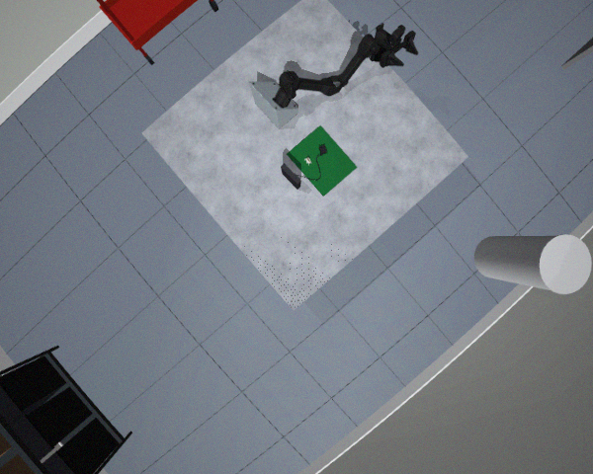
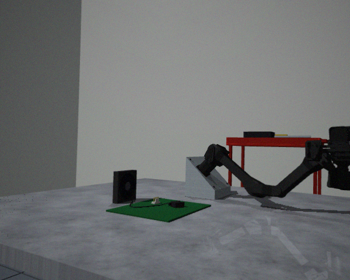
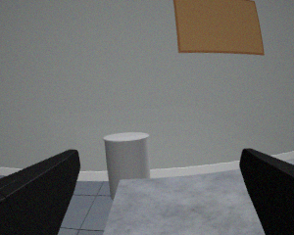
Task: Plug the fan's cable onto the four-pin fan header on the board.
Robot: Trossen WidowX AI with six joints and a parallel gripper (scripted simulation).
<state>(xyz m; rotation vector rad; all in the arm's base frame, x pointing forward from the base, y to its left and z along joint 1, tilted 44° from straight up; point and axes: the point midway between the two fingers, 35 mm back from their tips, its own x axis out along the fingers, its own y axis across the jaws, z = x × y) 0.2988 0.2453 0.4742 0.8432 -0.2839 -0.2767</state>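
Note:
The green board [image 1: 336,171] [image 2: 169,215] lies flat on the table. The white four-pin header [image 1: 307,160] [image 2: 156,200] stands on it with its pins up. The black plug [image 1: 322,149] [image 2: 177,204] lies on the board beside the header, apart from it. A thin black cable runs in a curve from the plug to the black fan [image 1: 291,176] [image 2: 124,186], which stands upright at the board's edge. My gripper [image 1: 410,57] [image 3: 162,160] is open and empty, raised well away from the board. In the exterior view it is partly cut off at the right edge.
The arm's grey wedge base [image 1: 267,104] [image 2: 199,184] stands on the table [image 1: 388,132] [image 2: 79,228] near the board. A red cart [image 1: 148,20] [image 2: 271,141] is beyond the table. A white cylinder [image 1: 521,260] [image 3: 127,157] stands on the floor.

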